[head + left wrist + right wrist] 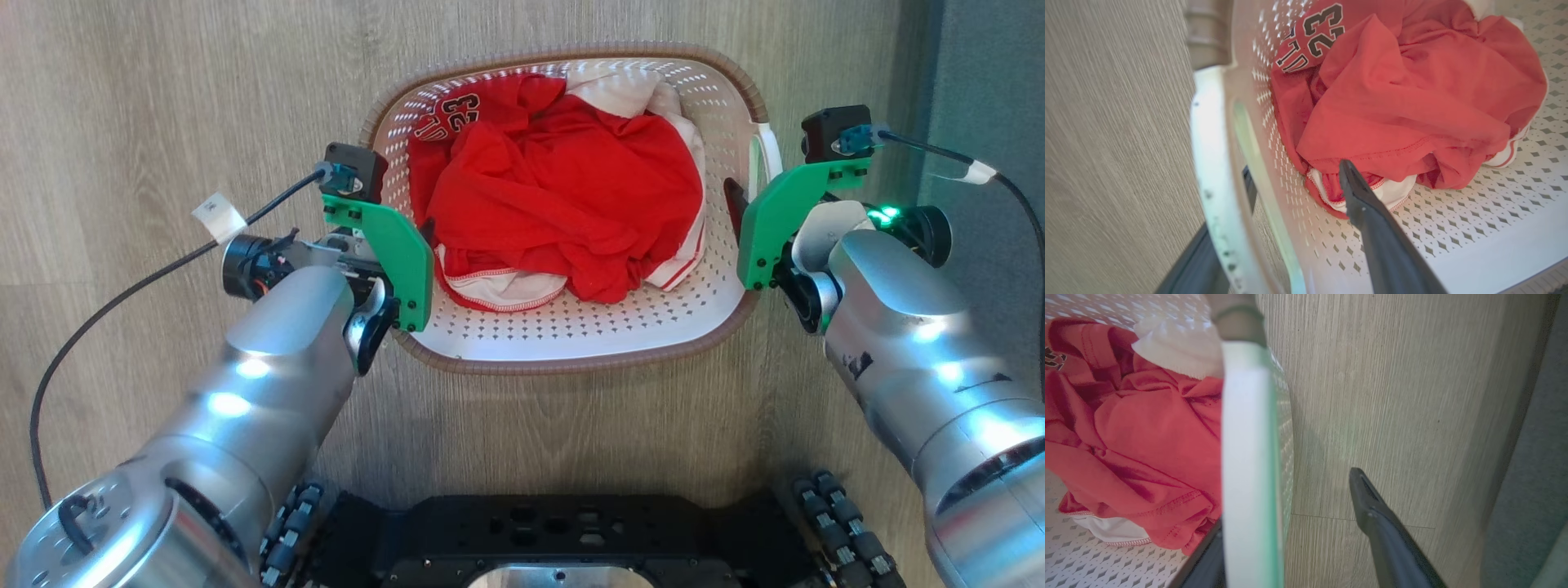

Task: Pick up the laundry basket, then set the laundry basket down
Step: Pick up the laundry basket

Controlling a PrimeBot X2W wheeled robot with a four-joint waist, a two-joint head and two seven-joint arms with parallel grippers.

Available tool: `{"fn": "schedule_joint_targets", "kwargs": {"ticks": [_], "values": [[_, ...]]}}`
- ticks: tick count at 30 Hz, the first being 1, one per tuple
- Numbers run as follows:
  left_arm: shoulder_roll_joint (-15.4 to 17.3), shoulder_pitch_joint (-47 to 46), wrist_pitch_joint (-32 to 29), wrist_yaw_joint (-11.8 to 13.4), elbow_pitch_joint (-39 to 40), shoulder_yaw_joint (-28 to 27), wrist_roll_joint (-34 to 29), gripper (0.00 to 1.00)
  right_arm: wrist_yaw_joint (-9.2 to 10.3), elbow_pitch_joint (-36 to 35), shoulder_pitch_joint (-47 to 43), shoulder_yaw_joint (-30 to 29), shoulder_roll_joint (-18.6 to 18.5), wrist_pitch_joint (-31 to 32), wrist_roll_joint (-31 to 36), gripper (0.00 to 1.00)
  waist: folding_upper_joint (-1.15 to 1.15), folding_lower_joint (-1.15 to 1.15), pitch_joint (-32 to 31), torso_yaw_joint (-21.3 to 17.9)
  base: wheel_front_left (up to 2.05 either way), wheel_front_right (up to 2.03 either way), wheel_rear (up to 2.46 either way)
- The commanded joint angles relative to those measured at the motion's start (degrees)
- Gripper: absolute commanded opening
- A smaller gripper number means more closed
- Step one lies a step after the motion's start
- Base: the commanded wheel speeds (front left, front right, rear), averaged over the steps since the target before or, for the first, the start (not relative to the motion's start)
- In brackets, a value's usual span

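You have the laundry basket (571, 331) sitting on the wood floor (163, 98) straight ahead of the robot's black base (563, 531), red clothes (571, 188) heaped inside over a white garment (629, 90). Left gripper (1296, 169) is at the basket's left handle (1208, 163): jaws wide, one finger inside against the clothes, the other outside below the handle, so they straddle it without clamping. Right gripper (1290, 498) is at the right handle (1247, 457): jaws wide too, inner finger low beside the clothes, outer finger over bare floor, apart from the handle. The basket is still on the floor.
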State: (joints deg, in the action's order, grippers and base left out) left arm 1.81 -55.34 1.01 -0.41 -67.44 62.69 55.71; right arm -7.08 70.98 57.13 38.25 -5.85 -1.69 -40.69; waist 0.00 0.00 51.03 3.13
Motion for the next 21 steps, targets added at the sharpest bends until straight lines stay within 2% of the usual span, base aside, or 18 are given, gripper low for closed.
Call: {"fn": "schedule_joint_targets", "kwargs": {"ticks": [1, 6, 7, 8, 9, 21], "values": [[1.07, 0.24, 0.04, 0.46, 0.63, 0.15, 0.85, 1.00, -0.41, 0.03, -2.35, 1.02, 0.95, -0.69, -0.57, 1.00, 0.00, 0.00, 0.02, 0.08, 0.00, 0.00, 0.00], [1.07, 0.06, -0.05, 0.92, 0.97, 1.14, 3.01, 1.00, -0.41, 0.49, -1.99, 1.59, 0.87, -0.96, -1.21, 1.00, 0.00, 0.00, 0.30, 0.37, 0.00, 0.00, 0.00], [1.07, 0.14, -0.56, 1.20, 0.94, 0.90, 3.99, 0.49, -0.41, 0.55, -1.94, 1.74, 0.86, -0.98, -1.32, 0.56, 0.00, 0.00, 0.34, 0.42, 0.00, 0.00, 0.00], [1.07, 0.03, -0.76, 1.42, 1.03, 1.03, 4.52, 0.04, -0.41, 0.63, -1.87, 1.90, 0.81, -0.99, -1.40, 0.00, 0.00, 0.00, 0.40, 0.47, 0.00, 0.00, 0.00], [1.07, -0.09, -0.76, 1.56, 1.13, 1.28, 4.89, 0.00, -0.41, 0.72, -1.80, 2.05, 0.75, -1.04, -1.45, 0.00, 0.00, 0.00, 0.46, 0.54, 0.00, 0.00, 0.00], [1.07, -0.62, -0.94, 1.24, 1.23, 4.55, 8.11, 0.00, -0.41, 1.27, -1.61, 3.39, 0.48, -1.30, -2.66, 0.00, 0.00, 0.00, 0.20, 0.82, 0.00, 0.00, 0.00]]}}
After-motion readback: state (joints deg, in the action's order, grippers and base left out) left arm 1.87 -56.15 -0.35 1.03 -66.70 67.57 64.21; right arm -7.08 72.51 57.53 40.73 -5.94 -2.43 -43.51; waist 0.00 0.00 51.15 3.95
